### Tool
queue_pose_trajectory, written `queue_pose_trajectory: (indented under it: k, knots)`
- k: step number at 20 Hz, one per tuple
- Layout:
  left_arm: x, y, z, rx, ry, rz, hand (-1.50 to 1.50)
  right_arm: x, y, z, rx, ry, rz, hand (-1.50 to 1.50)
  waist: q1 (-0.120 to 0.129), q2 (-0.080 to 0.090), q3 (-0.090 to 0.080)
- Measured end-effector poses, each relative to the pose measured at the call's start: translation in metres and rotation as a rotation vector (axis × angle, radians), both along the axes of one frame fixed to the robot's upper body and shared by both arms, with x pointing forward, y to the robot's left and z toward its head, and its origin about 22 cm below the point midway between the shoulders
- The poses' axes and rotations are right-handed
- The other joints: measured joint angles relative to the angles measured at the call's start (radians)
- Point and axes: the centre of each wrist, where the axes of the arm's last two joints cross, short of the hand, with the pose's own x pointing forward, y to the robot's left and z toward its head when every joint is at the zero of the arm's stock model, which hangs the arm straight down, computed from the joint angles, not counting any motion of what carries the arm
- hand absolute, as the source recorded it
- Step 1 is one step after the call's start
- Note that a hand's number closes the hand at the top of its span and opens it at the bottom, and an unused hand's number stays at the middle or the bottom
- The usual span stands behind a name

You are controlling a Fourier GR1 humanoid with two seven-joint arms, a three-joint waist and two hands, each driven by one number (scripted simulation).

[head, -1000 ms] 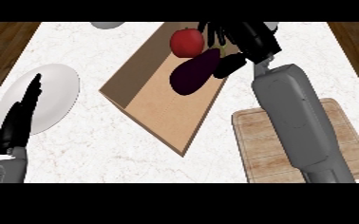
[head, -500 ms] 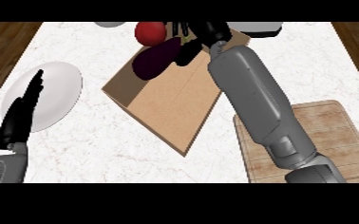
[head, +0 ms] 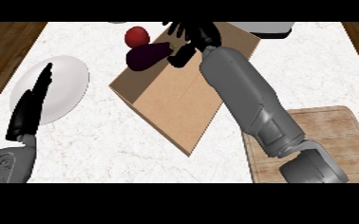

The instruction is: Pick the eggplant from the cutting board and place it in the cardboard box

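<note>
The dark purple eggplant (head: 147,56) is in the air above the far left side of the brown cardboard box (head: 175,104), right below a red round fruit (head: 136,36). My right hand (head: 195,34) is stretched over the box's far edge with its fingers spread and straight. Its thumb (head: 179,57) points down beside the eggplant's right end. The wooden cutting board (head: 329,133) sits at the lower right, partly under my right forearm. My left hand (head: 32,104) rests open at the left edge, fingers up.
A white plate (head: 67,83) lies on the marble counter behind my left hand. A grey object (head: 270,27) shows at the far edge, right of the box. Brown wood floor borders the counter at both far corners.
My right arm has reached further out and to the left across the box. The eggplant and the red fruit have shifted left toward the box's far corner, and the fingers have spread. The left hand is still.
</note>
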Motion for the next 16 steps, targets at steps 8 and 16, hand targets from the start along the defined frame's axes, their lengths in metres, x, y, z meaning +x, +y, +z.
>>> queue_pose_trajectory:
  k: [8, 16]
  knots:
    - [0.004, -0.001, -0.001, -0.011, -0.004, -0.02, 0.0, 0.004, -0.002, -0.012, 0.082, 0.046, -0.013, -1.5, 0.019, 0.006, 0.0]
    - [0.001, 0.004, -0.005, -0.001, 0.001, -0.002, 0.0, 0.007, -0.007, -0.008, 0.317, -0.075, -0.032, -1.5, 0.001, 0.003, 0.001]
